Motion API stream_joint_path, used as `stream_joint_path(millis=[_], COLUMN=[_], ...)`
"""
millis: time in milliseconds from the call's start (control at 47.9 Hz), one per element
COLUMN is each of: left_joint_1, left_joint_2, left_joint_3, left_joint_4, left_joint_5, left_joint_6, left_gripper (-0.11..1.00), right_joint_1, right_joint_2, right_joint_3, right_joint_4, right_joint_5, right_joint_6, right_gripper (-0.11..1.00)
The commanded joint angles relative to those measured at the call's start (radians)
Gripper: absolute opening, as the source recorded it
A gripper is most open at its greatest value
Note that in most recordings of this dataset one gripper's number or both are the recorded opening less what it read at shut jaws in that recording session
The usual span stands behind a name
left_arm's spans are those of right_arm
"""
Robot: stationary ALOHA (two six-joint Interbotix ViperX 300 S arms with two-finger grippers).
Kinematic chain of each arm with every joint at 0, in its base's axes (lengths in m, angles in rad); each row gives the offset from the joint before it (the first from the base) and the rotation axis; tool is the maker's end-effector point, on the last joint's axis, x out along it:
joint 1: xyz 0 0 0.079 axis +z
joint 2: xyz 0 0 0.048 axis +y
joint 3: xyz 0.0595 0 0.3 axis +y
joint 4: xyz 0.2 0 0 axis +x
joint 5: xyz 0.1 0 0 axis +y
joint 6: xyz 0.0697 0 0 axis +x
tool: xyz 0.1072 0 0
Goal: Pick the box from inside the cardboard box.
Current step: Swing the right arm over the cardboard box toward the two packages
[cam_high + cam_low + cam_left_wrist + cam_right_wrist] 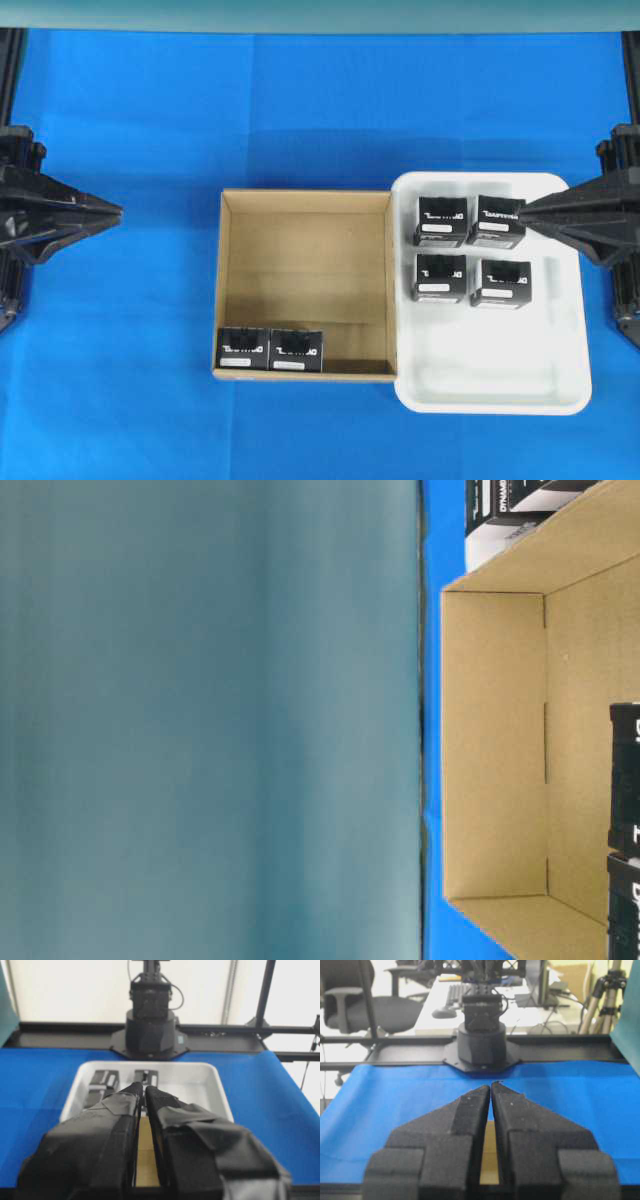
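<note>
The cardboard box [300, 260] lies in the middle of the blue cloth. Two black boxes [243, 350] [297, 350] stand side by side in its front left corner. At table level they show at the right edge [625, 780] [622, 905]. My left gripper [118, 210] hovers far left of the carton, shut and empty; in the left wrist view its tips [145, 1087] touch. My right gripper [522, 210] is shut and empty too, its tip over the white tray beside a black box there. In the right wrist view its tips [491, 1085] meet.
A white tray [490, 360] touches the carton's right wall and holds several identical black boxes [441, 220] in its far half. The other arm's base [150, 1030] stands at the table's far edge. A teal backdrop [200, 720] fills the table-level view.
</note>
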Motion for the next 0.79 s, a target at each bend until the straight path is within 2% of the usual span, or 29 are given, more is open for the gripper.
stream_joint_path(millis=[0,42,84,146,251,439,606,773], left_joint_1=[-0.034,-0.040,-0.041,-0.041,-0.041,-0.043,-0.043,-0.041], left_joint_2=[0.021,0.023,0.023,0.018,0.005,-0.009,-0.034,-0.037], left_joint_3=[-0.032,-0.043,-0.052,-0.061,-0.072,-0.110,-0.144,-0.155], left_joint_4=[0.015,0.015,0.017,0.015,0.017,0.017,0.017,0.017], left_joint_5=[0.031,0.048,0.063,0.084,0.130,0.318,0.419,0.492], left_joint_6=[-0.023,-0.034,-0.043,-0.046,-0.043,-0.044,-0.041,-0.043], left_gripper=[0.14,0.14,0.10,0.02,-0.05,-0.06,-0.06,-0.06], right_joint_1=[-0.017,-0.025,-0.031,-0.043,-0.049,-0.054,-0.054,-0.054], right_joint_2=[0.014,0.018,0.021,0.032,0.049,0.098,0.179,0.273], right_joint_3=[-0.006,-0.012,-0.025,-0.048,-0.103,-0.224,-0.331,-0.420], right_joint_4=[0.006,0.035,0.063,0.086,0.120,0.121,0.123,0.120], right_joint_5=[-0.005,0.017,0.049,0.115,0.238,0.460,0.699,0.862], right_joint_6=[0.006,0.009,0.014,0.018,0.043,0.133,0.210,0.222], right_gripper=[0.14,0.15,0.11,0.03,-0.01,-0.01,-0.01,-0.01])
